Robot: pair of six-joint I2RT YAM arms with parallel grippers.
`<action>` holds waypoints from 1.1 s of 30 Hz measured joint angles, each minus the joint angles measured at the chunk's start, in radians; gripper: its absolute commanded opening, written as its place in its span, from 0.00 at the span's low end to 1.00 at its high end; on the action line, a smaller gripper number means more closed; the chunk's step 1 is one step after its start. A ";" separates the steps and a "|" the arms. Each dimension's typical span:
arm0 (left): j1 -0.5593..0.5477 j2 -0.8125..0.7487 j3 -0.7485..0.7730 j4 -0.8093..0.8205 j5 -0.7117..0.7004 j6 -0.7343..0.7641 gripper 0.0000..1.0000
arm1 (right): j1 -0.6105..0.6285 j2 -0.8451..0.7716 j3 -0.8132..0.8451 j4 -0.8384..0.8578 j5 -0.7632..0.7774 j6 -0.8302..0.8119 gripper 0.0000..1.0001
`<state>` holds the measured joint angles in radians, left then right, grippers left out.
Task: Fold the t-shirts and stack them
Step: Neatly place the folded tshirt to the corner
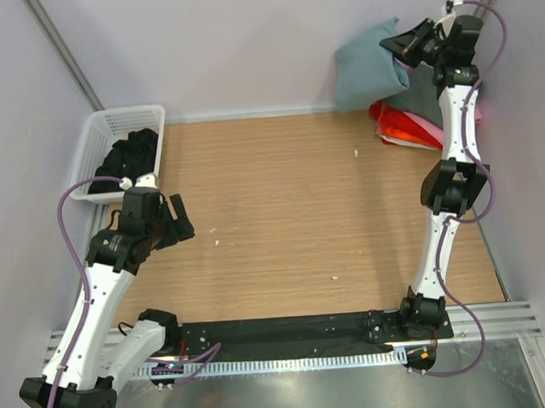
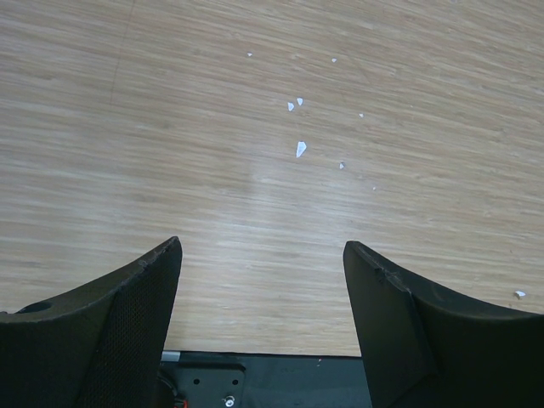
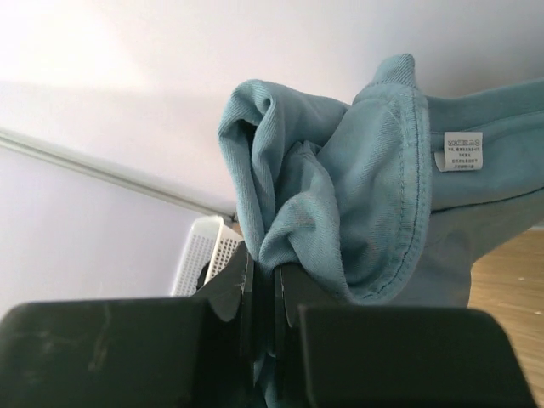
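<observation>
My right gripper (image 1: 399, 44) is raised high at the back right and is shut on the dusty blue-grey t-shirt (image 1: 368, 66), which hangs bunched from its jaws; in the right wrist view the cloth (image 3: 340, 195) is pinched between the fingers, with a white label showing. Below it a red t-shirt (image 1: 404, 124) and a pink one (image 1: 433, 127) lie in a pile at the table's back right. A black t-shirt (image 1: 128, 158) lies in the white basket (image 1: 100, 131) at the back left. My left gripper (image 1: 177, 223) is open and empty over bare wood (image 2: 263, 246).
The wooden table (image 1: 291, 212) carries a few small white specks (image 2: 300, 149). Pale walls close in at the back and both sides. A black rail (image 1: 288, 333) runs along the near edge.
</observation>
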<state>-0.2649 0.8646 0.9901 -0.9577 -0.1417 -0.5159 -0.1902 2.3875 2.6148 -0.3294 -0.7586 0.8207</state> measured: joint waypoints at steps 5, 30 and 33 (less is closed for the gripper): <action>0.001 0.002 -0.005 0.004 0.000 0.000 0.78 | -0.092 0.000 0.001 0.060 -0.034 0.053 0.01; 0.002 0.024 -0.007 0.006 0.004 0.000 0.77 | -0.351 -0.046 -0.241 -0.018 -0.055 -0.098 0.02; 0.002 0.023 -0.007 0.007 0.004 0.000 0.77 | -0.351 -0.059 -0.261 -0.055 -0.001 -0.156 0.02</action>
<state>-0.2630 0.8879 0.9829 -0.9508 -0.1375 -0.5159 -0.5411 2.3287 2.3539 -0.3847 -0.7593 0.6647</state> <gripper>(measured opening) 0.775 0.107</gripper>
